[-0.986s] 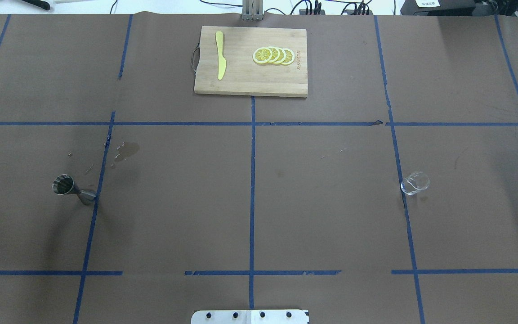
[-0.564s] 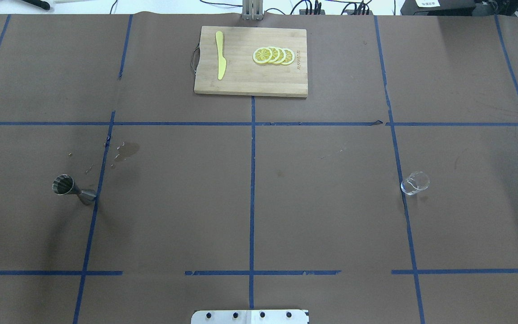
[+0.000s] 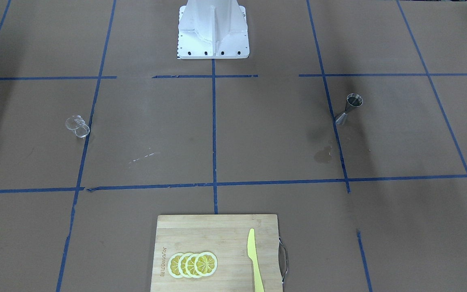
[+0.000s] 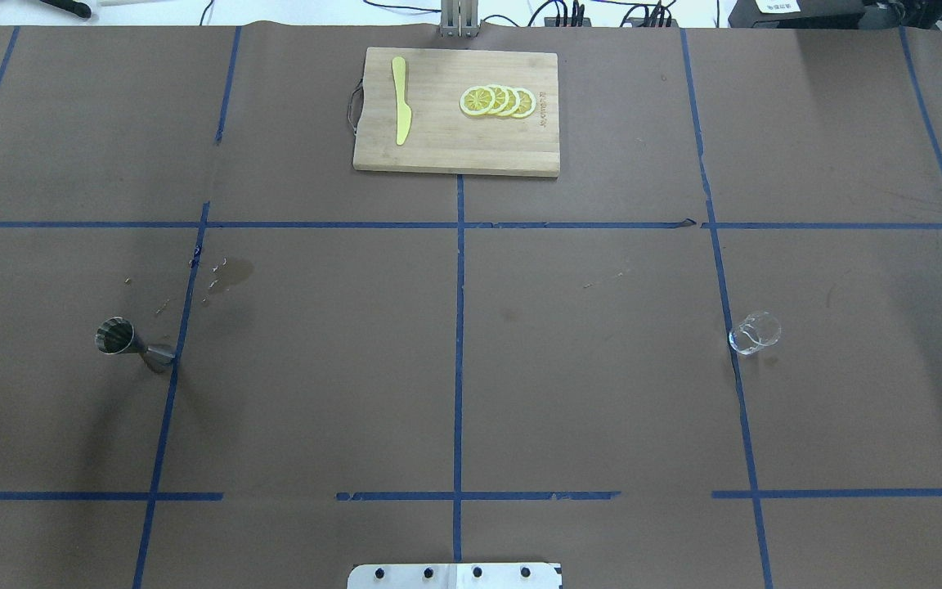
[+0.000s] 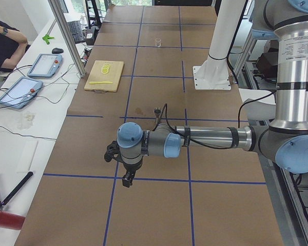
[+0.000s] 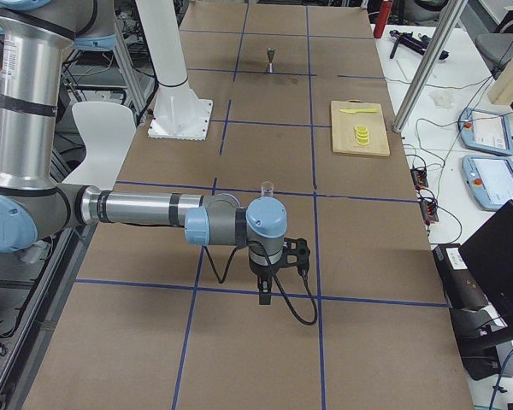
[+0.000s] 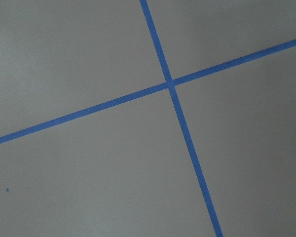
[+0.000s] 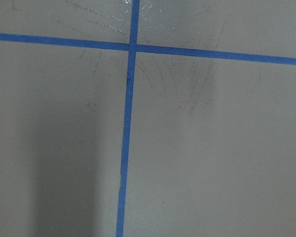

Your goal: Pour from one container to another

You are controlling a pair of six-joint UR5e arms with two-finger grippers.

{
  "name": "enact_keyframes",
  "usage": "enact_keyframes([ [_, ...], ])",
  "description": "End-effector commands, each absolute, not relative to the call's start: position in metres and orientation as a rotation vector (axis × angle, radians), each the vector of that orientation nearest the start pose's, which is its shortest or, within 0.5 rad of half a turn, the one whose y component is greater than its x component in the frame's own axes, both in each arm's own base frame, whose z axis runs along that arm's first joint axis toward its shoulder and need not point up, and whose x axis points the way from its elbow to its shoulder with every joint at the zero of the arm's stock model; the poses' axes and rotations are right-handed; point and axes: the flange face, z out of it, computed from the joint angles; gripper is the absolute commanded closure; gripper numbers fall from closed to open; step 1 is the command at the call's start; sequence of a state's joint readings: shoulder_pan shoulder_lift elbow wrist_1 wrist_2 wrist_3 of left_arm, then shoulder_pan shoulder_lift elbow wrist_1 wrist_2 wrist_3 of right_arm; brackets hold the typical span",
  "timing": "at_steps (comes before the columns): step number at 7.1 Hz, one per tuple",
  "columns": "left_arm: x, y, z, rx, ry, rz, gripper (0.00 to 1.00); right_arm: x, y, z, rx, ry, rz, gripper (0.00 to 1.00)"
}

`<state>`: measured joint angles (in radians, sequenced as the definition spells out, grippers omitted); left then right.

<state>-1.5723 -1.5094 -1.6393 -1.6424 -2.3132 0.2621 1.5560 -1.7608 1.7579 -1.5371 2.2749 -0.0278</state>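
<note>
The clear glass cup (image 4: pixel 755 333) stands upright on the right half of the table, but on the left half in the front-facing view (image 3: pixel 78 126). The steel jigger (image 4: pixel 134 346) stands upright on the left half (image 3: pixel 349 108). Neither gripper shows in the overhead or front-facing views. In the exterior left view my left gripper (image 5: pixel 127 180) hangs pointing down over the table's near end, well short of the jigger (image 5: pixel 156 110). In the exterior right view my right gripper (image 6: pixel 265 299) points down, nearer than the cup (image 6: pixel 267 189). I cannot tell whether either is open or shut. Both wrist views show only brown paper and blue tape.
A wooden cutting board (image 4: pixel 455 131) lies at the far middle with a yellow knife (image 4: pixel 401 100) and lemon slices (image 4: pixel 497 101) on it. A wet stain (image 4: pixel 234 274) marks the paper beyond the jigger. The robot base plate (image 4: pixel 455 575) sits at the near edge.
</note>
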Motion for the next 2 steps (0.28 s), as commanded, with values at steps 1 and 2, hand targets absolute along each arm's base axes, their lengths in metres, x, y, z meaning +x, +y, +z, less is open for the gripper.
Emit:
enact_keyframes([
  [1, -0.0667, -0.4720, 0.6482, 0.176, 0.728, 0.280, 0.00, 0.0625, -0.4156, 0.6532, 0.035, -0.704, -0.051, 0.00],
  [2, -0.0667, -0.4720, 0.6482, 0.176, 0.728, 0.280, 0.00, 0.0625, -0.4156, 0.6532, 0.035, -0.704, -0.051, 0.00],
])
